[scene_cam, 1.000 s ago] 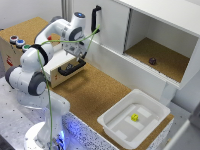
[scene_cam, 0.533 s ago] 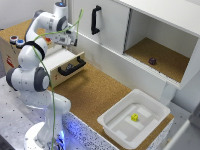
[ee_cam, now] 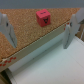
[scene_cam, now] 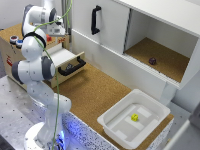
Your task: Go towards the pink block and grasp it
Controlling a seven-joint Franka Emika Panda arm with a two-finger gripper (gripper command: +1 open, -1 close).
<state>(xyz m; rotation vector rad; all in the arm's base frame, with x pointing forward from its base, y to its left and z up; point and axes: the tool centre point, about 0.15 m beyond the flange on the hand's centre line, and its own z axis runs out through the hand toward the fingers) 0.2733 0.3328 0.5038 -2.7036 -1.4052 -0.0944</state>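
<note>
Hovering over the wooden box [scene_cam: 15, 47] at the exterior view's left, the gripper [ee_cam: 39, 36] stood wide, its two fingers [ee_cam: 5, 30] well apart and holding nothing. The pink block [ee_cam: 43, 18] lay on the cork top of that box, beyond the fingertips and roughly midway between them in the wrist view, touching neither; a dark mark showed on its upper face. In the exterior view the block [scene_cam: 49, 37] appeared only as a small reddish spot on the box top, just beside the arm's wrist. An open drawer [scene_cam: 67, 61] with a black handle jutted from the box's side. Well away from the box, a small yellow block [scene_cam: 134, 117] sat inside the white tray [scene_cam: 116, 131], and a dark purple block [scene_cam: 152, 61] rested in the open cabinet [scene_cam: 165, 35] compartment.
</note>
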